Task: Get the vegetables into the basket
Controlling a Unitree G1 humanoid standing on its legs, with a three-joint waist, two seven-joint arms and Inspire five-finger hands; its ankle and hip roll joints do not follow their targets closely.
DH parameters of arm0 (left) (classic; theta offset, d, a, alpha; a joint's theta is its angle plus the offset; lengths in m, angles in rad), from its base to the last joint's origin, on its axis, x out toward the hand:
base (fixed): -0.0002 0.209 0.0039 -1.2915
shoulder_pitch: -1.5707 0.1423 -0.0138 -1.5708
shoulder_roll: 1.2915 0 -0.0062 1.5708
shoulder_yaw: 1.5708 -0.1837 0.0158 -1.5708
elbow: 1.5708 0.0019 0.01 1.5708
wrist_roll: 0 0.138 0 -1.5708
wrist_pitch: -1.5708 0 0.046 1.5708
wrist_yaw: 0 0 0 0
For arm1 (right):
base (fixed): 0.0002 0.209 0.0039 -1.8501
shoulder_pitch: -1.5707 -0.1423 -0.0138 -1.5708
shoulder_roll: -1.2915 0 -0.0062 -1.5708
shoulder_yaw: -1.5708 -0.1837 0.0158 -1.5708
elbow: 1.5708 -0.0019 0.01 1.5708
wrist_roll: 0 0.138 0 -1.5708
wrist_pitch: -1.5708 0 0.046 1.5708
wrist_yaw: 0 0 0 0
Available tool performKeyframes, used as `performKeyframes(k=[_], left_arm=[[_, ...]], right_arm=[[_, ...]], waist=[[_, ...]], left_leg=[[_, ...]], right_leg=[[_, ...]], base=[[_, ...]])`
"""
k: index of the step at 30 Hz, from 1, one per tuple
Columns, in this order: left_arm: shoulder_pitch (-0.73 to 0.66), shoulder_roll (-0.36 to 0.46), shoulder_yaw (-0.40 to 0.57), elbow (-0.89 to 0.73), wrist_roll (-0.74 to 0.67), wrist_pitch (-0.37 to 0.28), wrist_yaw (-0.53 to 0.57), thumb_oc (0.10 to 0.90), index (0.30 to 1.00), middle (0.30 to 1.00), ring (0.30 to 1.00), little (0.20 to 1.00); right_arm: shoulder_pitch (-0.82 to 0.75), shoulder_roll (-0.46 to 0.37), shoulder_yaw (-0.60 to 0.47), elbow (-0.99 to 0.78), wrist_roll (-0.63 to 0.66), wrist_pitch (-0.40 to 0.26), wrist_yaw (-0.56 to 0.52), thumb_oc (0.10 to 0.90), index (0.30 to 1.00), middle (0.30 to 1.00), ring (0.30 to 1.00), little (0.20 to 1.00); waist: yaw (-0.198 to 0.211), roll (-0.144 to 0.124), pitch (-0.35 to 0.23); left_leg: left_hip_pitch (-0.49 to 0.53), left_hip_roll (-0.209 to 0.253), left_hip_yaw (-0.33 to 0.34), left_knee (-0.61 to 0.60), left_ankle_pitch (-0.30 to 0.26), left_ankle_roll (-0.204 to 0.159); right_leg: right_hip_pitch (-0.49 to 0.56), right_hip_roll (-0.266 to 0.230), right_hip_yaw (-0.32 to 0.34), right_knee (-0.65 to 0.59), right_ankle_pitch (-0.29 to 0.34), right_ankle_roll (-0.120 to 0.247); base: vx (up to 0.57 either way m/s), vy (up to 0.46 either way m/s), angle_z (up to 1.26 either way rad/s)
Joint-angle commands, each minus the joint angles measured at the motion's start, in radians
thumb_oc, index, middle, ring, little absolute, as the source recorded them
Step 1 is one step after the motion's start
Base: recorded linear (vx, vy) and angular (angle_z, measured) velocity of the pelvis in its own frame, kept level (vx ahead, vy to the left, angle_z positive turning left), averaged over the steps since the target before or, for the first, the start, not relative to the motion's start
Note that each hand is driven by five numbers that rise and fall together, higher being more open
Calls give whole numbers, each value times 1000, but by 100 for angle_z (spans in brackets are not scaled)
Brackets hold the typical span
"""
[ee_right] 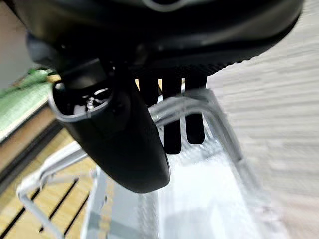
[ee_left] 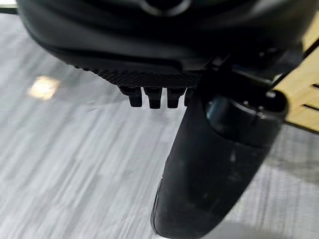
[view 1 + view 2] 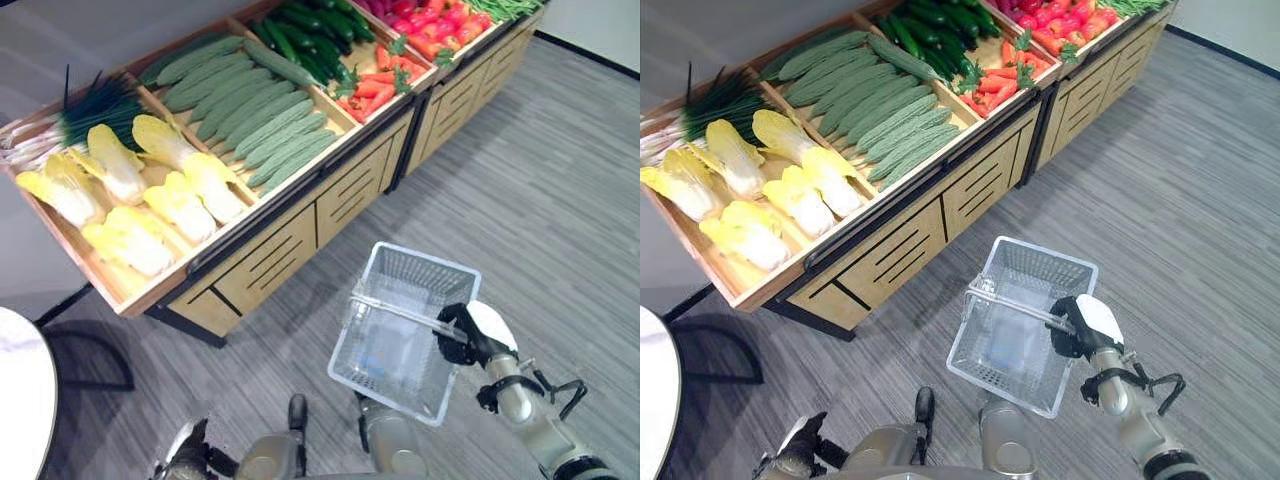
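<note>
Basket (image 3: 405,330) is held up over the grey floor (image 3: 540,200) by the right hand (image 3: 470,335), fingers (image 1: 172,132) curled round its handle (image 3: 395,305), nothing seen inside it. Vegetables are laid out in the wooden stand (image 3: 300,225): cabbages (image 3: 130,200), pale green gourds (image 3: 250,110), dark cucumbers (image 3: 310,35), carrots (image 3: 375,85). Left hand (image 3: 185,455) is kept low by the stand, fingers (image 2: 152,97) wide open, nothing gripped.
</note>
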Motion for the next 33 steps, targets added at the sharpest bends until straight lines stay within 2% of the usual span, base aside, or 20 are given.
performKeyframes(k=[1,6,10,11,12,13,14,16,18,19,21,23,29,33], left_arm=[[-30,46,29,16,-23,-5,23,900,1000,1000,1000,1000],[-39,32,6,14,-25,-1,21,900,1000,1000,1000,1000],[-48,29,0,10,-29,0,23,900,1000,1000,1000,1000],[-69,25,-14,-4,-38,1,31,900,1000,1000,1000,1000],[-76,23,-18,-7,-42,1,33,900,1000,1000,1000,1000],[-80,21,-24,-14,-44,0,34,900,1000,1000,1000,1000],[-88,20,-33,-21,-44,1,33,900,1000,1000,1000,1000],[-104,21,-58,-45,-45,-1,34,900,1000,1000,1000,1000],[-118,25,-75,-49,-35,1,37,900,1000,1000,1000,1000],[-117,25,-79,-50,-32,1,38,900,1000,1000,1000,1000],[-116,31,-79,-48,-30,1,38,900,1000,1000,1000,1000],[-102,36,-71,-38,-26,8,36,900,1000,1000,1000,1000],[-85,52,-41,-34,-17,9,46,900,1000,1000,1000,1000],[-86,62,-27,-39,-30,4,59,900,1000,1000,1000,1000]], right_arm=[[-57,-86,-94,-138,39,-73,-54,400,300,300,300,300],[-39,-114,-105,-149,50,-74,-49,400,300,300,300,300],[-34,-119,-107,-144,51,-73,-49,400,300,300,300,300],[-25,-122,-119,-134,57,-66,-63,400,300,300,300,300],[-24,-123,-120,-131,56,-64,-66,400,300,300,300,300],[-19,-123,-124,-127,57,-61,-73,400,300,300,300,300],[-8,-125,-137,-124,59,-58,-80,400,300,300,300,300],[6,-126,-157,-118,61,-47,-92,400,300,300,300,300],[17,-117,-173,-111,64,-40,-106,400,300,300,300,300],[15,-114,-174,-105,65,-39,-113,400,300,300,300,300],[10,-111,-172,-100,66,-39,-118,400,300,300,300,300],[8,-90,-156,-99,56,-32,-114,400,300,300,300,300],[-17,-22,-123,-50,59,-22,-113,400,300,300,300,300],[-27,-5,-109,-28,58,-18,-114,400,300,300,300,300]], waist=[[-5,-11,-51],[-7,10,-61],[-11,17,-61],[-20,20,-60],[-27,20,-60],[-35,22,-59],[-49,25,-57],[-59,32,-46],[-60,43,-43],[-59,43,-42],[-55,39,-40],[-49,34,-44],[-24,-6,-52],[-14,-21,-60]], left_leg=[[76,2,-25,23,-29,-15],[59,39,-63,27,17,-47],[46,50,-76,30,32,-57],[20,74,-48,41,54,-75],[11,80,-23,53,56,-77],[3,91,24,60,62,-79],[-6,119,100,44,79,-80],[-43,149,186,-3,106,-88],[-102,168,212,-51,160,-96],[-122,169,197,-49,172,-99],[-136,170,190,-48,184,-100],[-105,151,199,-80,161,-83],[-54,108,263,-135,144,-43],[-42,101,274,-147,138,-37]], right_leg=[[-16,-19,11,-3,69,28],[0,-3,-38,6,25,-2],[3,-4,-57,9,9,-13],[17,-20,-96,-3,-7,-26],[23,-27,-106,-6,-9,-29],[34,-38,-124,-10,-14,-31],[45,-56,-150,-13,-20,-30],[59,-87,-190,-19,-28,-24],[74,-109,-228,-29,-30,-11],[79,-114,-233,-31,-29,-10],[86,-114,-229,-29,-30,-9],[93,-112,-207,-19,-38,1],[88,-132,-135,-23,-4,38],[87,-141,-125,-38,12,52]], base=[[136,-246,27],[91,-204,48],[29,-140,26],[15,-177,51],[18,-192,74],[-6,-42,84],[-45,0,87],[-85,23,111],[-27,41,118],[27,41,67],[96,100,41],[145,237,-12],[62,211,-53],[24,92,-21]])
